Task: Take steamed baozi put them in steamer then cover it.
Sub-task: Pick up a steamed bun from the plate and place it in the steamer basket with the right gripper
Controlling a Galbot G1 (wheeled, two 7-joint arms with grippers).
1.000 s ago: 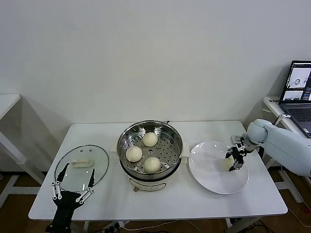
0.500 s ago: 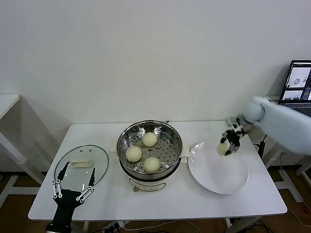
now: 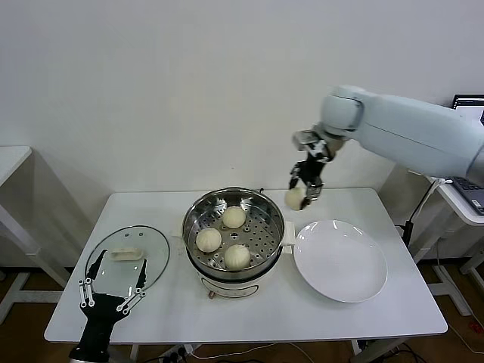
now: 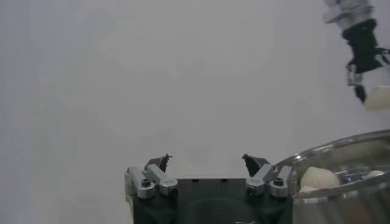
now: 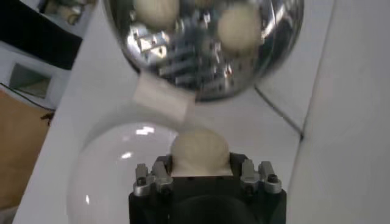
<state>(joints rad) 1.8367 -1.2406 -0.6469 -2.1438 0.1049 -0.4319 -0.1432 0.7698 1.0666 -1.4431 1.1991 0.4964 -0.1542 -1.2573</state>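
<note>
Right gripper [image 3: 306, 185], fingers grasping the fourth cream-white pleated bun [image 3: 295, 199], lifted from white round plate [image 3: 340, 261] toward shiny stainless-steel steamer [image 3: 234, 227].

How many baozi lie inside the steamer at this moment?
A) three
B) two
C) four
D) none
A: three baozi rest on the tray of the steamer, while the right gripper holds the fourth baozi in the air beside it.
</note>
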